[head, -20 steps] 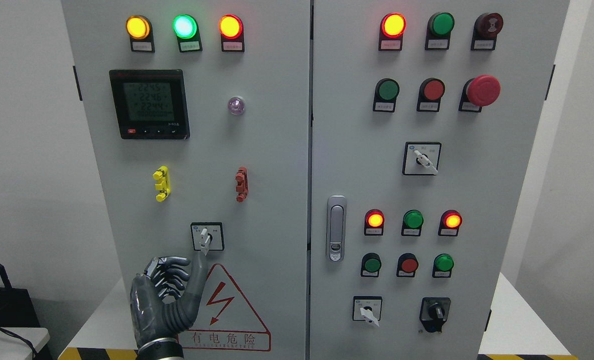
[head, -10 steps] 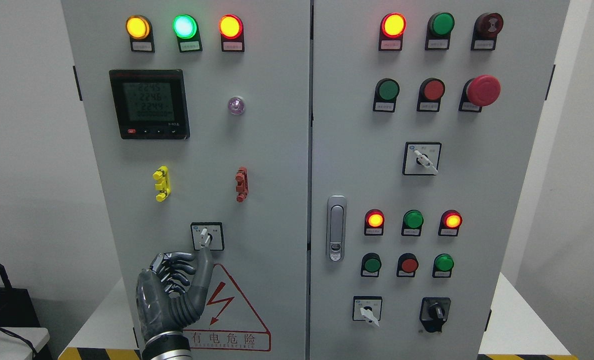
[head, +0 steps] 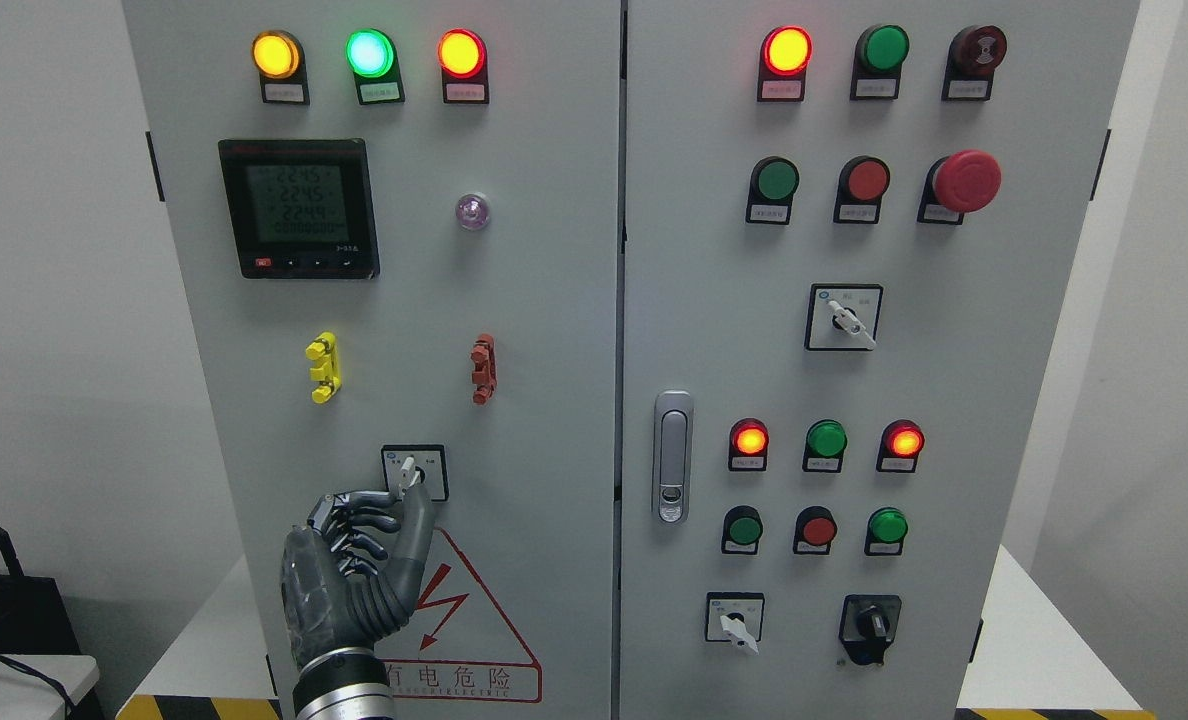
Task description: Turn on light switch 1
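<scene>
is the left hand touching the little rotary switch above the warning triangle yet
Touching: in the head view, the left hand has a raised fingertip overlapping the lower end of the rotary switch lever, no gap visible.

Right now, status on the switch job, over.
Left hand at rotary selector switch, fingers touching lever's lower end, grip unclear. Right hand out of view. Nothing blocking.

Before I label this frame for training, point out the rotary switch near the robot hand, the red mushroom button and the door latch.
Rotary switch [head: 414, 472], head view, on its white lever.
Red mushroom button [head: 967, 180], head view, centre of its red cap.
Door latch [head: 672, 456], head view, middle of the silver handle.
</scene>
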Controlling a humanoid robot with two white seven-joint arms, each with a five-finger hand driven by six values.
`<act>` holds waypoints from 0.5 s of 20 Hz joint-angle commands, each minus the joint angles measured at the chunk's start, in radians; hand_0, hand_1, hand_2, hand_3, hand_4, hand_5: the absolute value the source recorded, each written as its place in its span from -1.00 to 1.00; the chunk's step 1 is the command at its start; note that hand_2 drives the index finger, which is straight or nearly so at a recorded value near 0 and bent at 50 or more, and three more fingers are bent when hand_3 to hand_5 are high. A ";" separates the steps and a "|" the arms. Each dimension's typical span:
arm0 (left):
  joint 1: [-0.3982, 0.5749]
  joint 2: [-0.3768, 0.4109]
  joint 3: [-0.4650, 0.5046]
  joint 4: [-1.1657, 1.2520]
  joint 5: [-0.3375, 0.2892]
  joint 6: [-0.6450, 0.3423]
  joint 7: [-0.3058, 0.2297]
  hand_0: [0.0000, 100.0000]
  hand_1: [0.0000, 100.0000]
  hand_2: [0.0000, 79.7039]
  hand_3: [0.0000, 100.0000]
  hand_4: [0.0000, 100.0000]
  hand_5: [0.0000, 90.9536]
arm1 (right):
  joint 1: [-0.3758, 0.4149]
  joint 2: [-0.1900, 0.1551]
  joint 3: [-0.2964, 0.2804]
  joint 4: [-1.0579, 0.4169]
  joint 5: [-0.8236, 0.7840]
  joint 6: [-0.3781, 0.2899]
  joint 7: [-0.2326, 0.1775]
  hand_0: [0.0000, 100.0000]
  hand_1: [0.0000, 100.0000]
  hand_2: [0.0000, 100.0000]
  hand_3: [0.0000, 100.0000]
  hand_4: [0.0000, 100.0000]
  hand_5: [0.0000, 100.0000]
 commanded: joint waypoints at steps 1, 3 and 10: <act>-0.014 -0.004 -0.006 0.003 0.000 0.014 -0.002 -0.55 0.16 0.26 0.42 0.64 0.79 | 0.000 0.000 0.000 0.000 -0.017 0.000 -0.001 -0.76 -0.22 -1.00 -1.00 -1.00 -1.00; -0.015 -0.004 -0.006 0.003 0.000 0.016 -0.002 -0.56 0.15 0.26 0.42 0.64 0.79 | 0.000 0.000 0.000 0.000 -0.017 0.001 -0.001 -0.76 -0.22 -1.00 -1.00 -1.00 -1.00; -0.023 -0.004 -0.007 0.002 0.002 0.049 -0.007 -0.55 0.11 0.29 0.42 0.64 0.79 | 0.000 0.000 0.000 0.000 -0.017 0.001 0.001 -0.76 -0.22 -1.00 -1.00 -1.00 -1.00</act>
